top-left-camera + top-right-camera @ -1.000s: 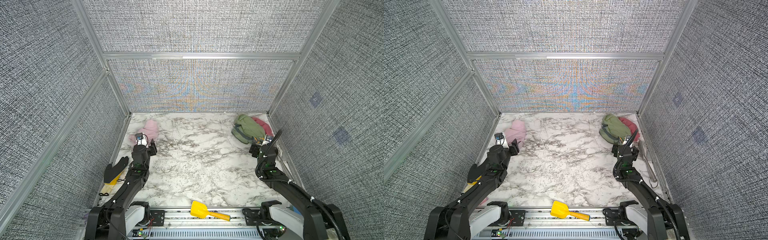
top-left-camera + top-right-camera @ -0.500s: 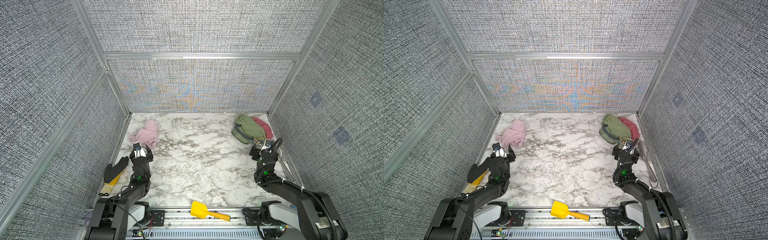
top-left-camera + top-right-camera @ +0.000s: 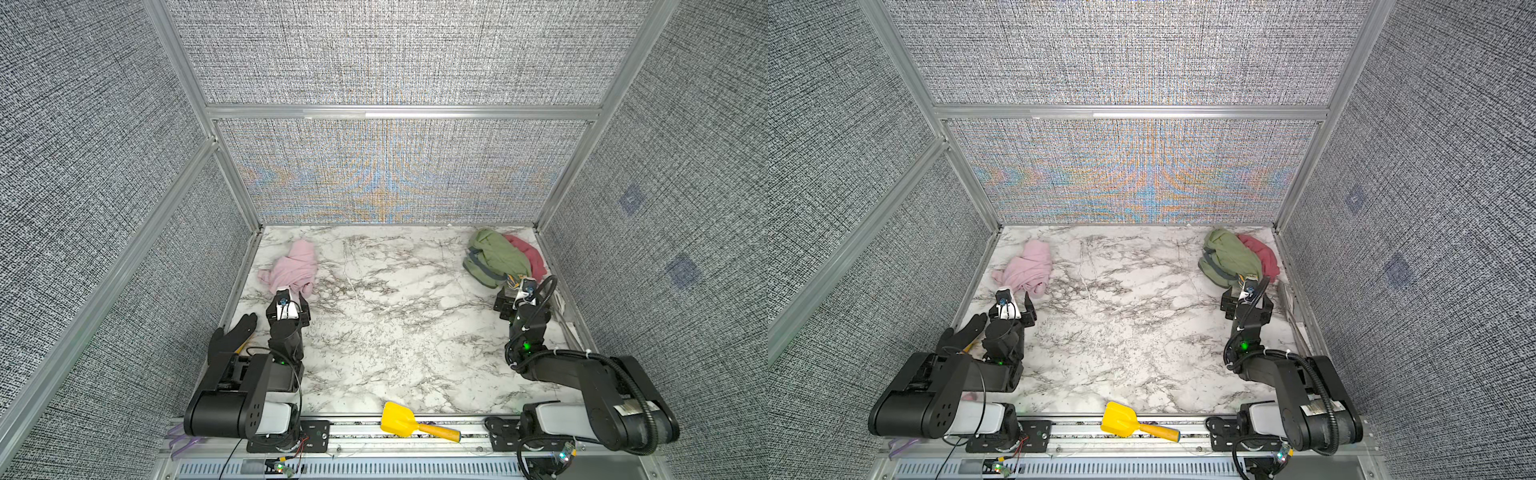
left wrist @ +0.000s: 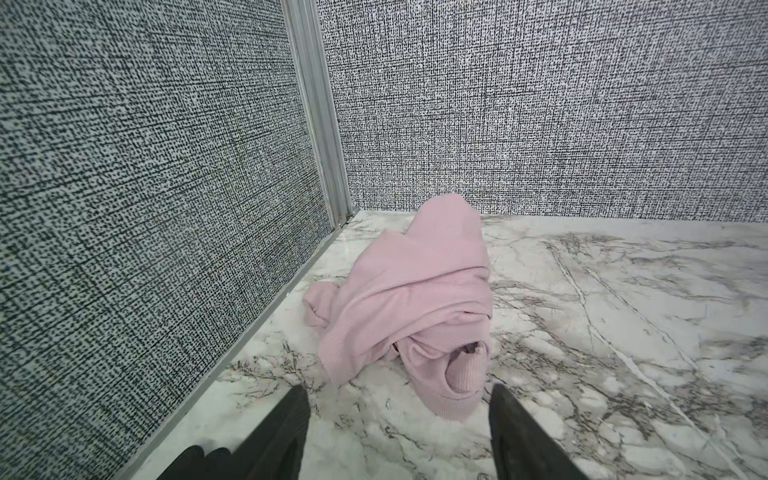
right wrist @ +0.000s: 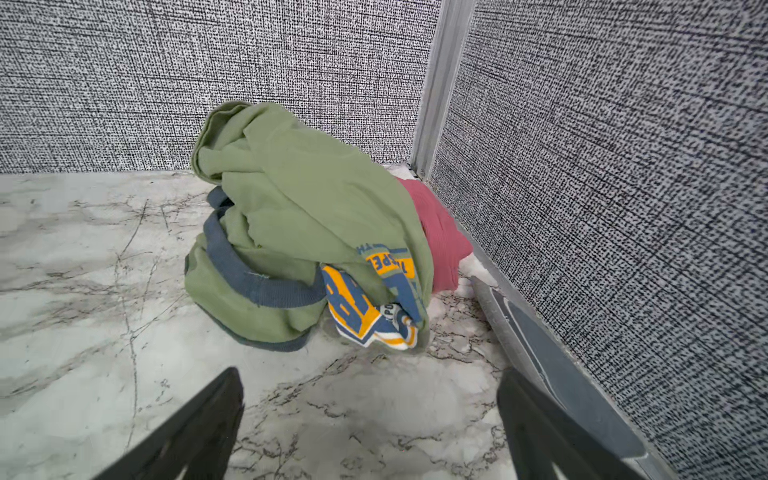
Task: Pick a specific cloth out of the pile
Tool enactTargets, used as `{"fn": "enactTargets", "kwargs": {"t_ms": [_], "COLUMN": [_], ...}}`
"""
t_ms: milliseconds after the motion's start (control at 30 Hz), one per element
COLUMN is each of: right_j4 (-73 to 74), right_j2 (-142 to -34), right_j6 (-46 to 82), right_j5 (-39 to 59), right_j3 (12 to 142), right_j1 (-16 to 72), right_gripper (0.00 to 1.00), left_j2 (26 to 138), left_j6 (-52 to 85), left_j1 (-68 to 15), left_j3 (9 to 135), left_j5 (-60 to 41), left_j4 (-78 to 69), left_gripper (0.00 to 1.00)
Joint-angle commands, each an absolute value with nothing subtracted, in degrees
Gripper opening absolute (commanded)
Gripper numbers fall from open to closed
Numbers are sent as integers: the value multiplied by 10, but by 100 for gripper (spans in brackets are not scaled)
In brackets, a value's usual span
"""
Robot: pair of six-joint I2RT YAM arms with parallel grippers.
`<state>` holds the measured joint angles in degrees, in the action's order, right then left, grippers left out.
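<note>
Table (image 3: 395, 332): marble; no containers in view.
Pile (image 5: 299, 216): green, red and patterned pieces, just ahead of right gripper (image 5: 372, 374), whose jaws are wide and empty.
Cloth (image 4: 415, 291): pink, lying alone just ahead of left gripper (image 4: 397, 392), whose jaws are apart and empty.
Step, judged: back away. Lift first, so the near fold does not snag.

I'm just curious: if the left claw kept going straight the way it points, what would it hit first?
Most likely the pale pink cloth, crumpled just ahead of the open left gripper; how near is hard to judge.
</note>
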<state>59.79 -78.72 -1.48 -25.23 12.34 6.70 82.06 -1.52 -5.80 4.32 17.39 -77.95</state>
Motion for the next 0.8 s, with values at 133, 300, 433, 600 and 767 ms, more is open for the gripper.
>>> {"fn": "enactTargets", "kwargs": {"t_ms": [133, 300, 433, 600, 767], "right_j4": [699, 663, 634, 583, 586], "right_j2": [-865, -864, -884, -885, -885], "right_j6": [-40, -20, -8, 8, 10], "right_j5": [-203, -140, -113, -49, -48], "right_j3": [126, 137, 159, 186, 185], "right_j1": [67, 36, 19, -10, -11], "right_gripper": [97, 98, 98, 99, 99], "left_j2": [864, 888, 888, 882, 881], "left_j6": [-25, -28, -27, -14, -11], "left_j1": [-57, -56, -53, -37, -32], "left_j3": [46, 62, 70, 91, 97], "left_j5": [153, 146, 142, 119, 108], "left_j4": [-863, -853, -839, -790, -777], "left_gripper": [70, 71, 71, 74, 82]}}
